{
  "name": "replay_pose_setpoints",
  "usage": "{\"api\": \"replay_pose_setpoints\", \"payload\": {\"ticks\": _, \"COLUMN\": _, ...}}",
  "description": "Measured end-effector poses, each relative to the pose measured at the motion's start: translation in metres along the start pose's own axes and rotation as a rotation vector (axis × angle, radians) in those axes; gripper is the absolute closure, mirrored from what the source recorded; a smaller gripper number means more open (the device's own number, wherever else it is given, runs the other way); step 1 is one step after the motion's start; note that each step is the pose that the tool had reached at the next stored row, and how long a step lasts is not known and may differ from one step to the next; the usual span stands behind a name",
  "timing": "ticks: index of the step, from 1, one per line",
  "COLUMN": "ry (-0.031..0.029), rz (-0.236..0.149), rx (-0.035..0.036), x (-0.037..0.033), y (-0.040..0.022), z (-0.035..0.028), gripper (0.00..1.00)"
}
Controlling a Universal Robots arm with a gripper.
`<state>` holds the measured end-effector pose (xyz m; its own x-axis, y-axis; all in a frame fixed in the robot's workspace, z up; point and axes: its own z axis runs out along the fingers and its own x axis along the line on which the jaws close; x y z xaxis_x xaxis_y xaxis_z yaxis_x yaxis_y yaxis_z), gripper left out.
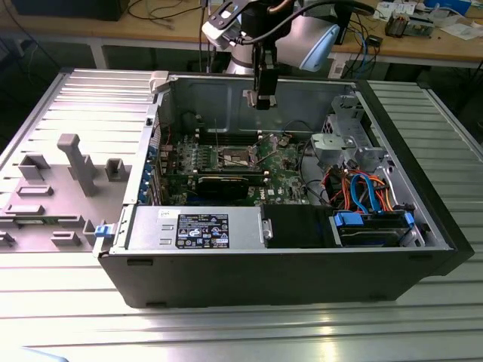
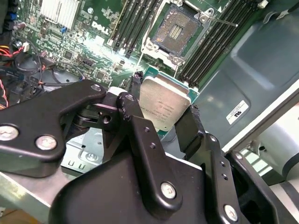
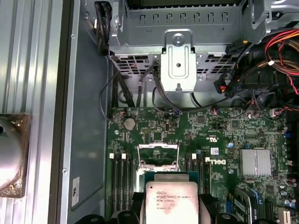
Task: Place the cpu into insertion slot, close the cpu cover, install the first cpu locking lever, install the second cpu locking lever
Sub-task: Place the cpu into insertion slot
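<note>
gripper: we see the gripper (image 2: 163,97) clamped on the cpu (image 2: 161,106), black fingers (image 2: 189,126) on two opposite edges
cpu: silvery top faces the wrist cameras, green edge shows past the metal; it is held in the air, clear of the board, also in the first wrist view (image 3: 171,203)
insertion slot: the insertion slot (image 2: 176,31) lies beyond the chip with its dark centre bare and a shiny rim around it; we also mark it in the first wrist view (image 3: 158,157)
flanks: memory slots (image 2: 134,23) run close along both sides of the socket
open room: in the exterior view the gripper (image 1: 264,94) hangs high inside the computer case (image 1: 264,264), free air beneath it
far edges: the drive cage (image 3: 177,60) and cables (image 3: 140,88) crowd the board's far edge
base: the case sits on a ribbed metal table (image 1: 226,332)
</note>
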<state>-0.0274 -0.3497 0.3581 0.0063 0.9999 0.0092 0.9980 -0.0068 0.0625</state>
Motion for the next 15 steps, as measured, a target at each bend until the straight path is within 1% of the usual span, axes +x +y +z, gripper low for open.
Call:
{"api": "replay_pose_setpoints", "payload": {"ticks": 6, "ry": -0.0039, "rz": 0.063, "rx": -0.0006, "x": 0.0, "y": 0.0, "z": 0.0, "gripper": 0.45}}
{"api": "replay_pose_setpoints", "payload": {"ticks": 15, "ry": -0.0088, "rz": 0.141, "rx": -0.0014, "x": 0.0, "y": 0.0, "z": 0.0, "gripper": 0.45}}
